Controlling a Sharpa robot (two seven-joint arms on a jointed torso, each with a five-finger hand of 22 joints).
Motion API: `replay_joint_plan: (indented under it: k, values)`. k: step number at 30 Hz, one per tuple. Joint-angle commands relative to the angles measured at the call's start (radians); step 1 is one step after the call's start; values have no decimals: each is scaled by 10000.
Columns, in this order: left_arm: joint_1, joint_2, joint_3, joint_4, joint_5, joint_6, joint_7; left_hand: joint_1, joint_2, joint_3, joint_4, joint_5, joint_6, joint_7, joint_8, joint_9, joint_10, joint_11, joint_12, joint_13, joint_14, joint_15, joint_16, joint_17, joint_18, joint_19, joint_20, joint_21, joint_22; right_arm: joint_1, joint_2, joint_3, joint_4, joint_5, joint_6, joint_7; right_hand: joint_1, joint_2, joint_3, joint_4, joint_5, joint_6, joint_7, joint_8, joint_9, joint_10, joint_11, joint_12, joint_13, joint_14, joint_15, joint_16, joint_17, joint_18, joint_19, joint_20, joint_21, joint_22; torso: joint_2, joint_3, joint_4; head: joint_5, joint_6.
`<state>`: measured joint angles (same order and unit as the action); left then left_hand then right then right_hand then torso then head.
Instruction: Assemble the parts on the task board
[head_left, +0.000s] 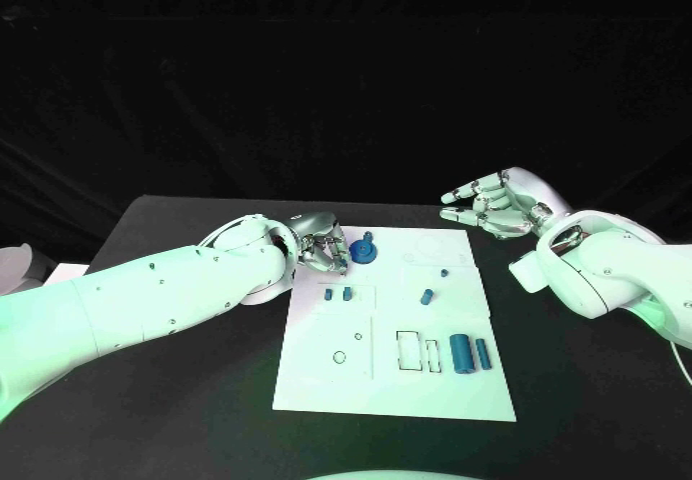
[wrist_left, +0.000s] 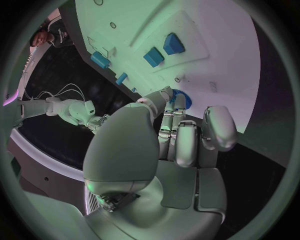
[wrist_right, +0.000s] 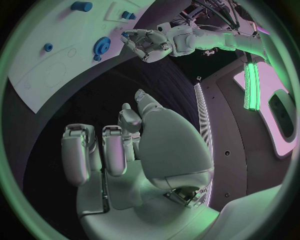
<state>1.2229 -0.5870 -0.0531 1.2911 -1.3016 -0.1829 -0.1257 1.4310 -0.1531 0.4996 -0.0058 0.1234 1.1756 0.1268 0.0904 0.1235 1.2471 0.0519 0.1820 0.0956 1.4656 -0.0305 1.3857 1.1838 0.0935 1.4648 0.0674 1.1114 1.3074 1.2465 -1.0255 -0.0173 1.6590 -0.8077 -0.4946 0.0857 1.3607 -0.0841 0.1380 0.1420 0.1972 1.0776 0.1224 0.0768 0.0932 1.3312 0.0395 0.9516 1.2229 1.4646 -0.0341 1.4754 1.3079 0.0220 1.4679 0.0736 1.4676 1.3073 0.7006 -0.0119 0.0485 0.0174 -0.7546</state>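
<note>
While my left hand (head_left: 320, 243) curls over the board's (head_left: 397, 385) far edge, its fingertips hold a small blue piece beside the blue gear (head_left: 364, 249). My right hand (head_left: 490, 205) hovers beyond the board, fingers apart, empty

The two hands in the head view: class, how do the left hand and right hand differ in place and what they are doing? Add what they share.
1. The left hand is at the task board's far left corner; the right hand hovers off the board, beyond its far right corner.
2. The left hand's fingers hold a small blue piece; the right hand holds nothing.
3. The right hand's fingers are spread apart, palm up; the left hand's are curled around the piece.

Both are silver, on white arms.
</note>
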Motion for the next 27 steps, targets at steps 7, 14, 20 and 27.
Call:
replay_joint_plan:
  k: [7, 14, 20, 27]
  values:
    - [-27, 110, -51, -142, -81, 489, -184, -100, -19, -16, -9, -6, 41, -1, -42, 4, 75, 3, -45, 4, 356, 9, -10, -3, -158, 462, -14, -5, 1104, -5, 21, 2, -3, -22, 127, 107, 56, 71, -71, -22, -6, -49, 26, -28, 15, -75, -22, -48, -27, 787, -7, -72, 1488, 131, 277, -20, -72, 1423, 7, -3, -4, 57, -40]
    - [-32, 138, -59, -151, -93, 544, -216, -104, -21, -19, -11, -8, 42, -1, -43, 3, 81, 1, -46, 5, 354, 9, -16, -16, -156, 460, -14, -16, 1100, -5, 32, 2, -3, -22, 132, 113, 56, 71, -71, -22, -6, -49, 26, -28, 15, -75, -22, -48, -27, 787, -7, -72, 1488, 131, 277, -20, -72, 1423, 7, 3, -7, 61, -61]
    - [-32, 160, -65, -171, -134, 606, -305, -107, -22, -22, -17, -13, 48, -5, -43, 3, 97, -3, -49, 8, 355, 6, -13, -11, -157, 461, -14, -7, 1105, -5, 31, 2, -2, -22, 123, 117, 56, 71, -71, -22, -6, -49, 26, -28, 15, -75, -22, -48, -27, 787, -7, -72, 1488, 131, 277, -20, -72, 1423, -2, 6, -1, 65, -70]
    - [-33, 209, -68, -218, -215, 797, -430, -107, -25, -24, -29, -20, 56, -10, -44, 2, 113, -9, -53, 11, 356, 3, -9, -7, -157, 460, -14, -3, 1108, -5, 33, 2, -2, -22, 124, 127, 56, 71, -71, -22, -6, -49, 26, -28, 15, -75, -22, -48, -27, 787, -7, -72, 1488, 131, 277, -20, -72, 1423, 3, 8, -13, 91, -84]
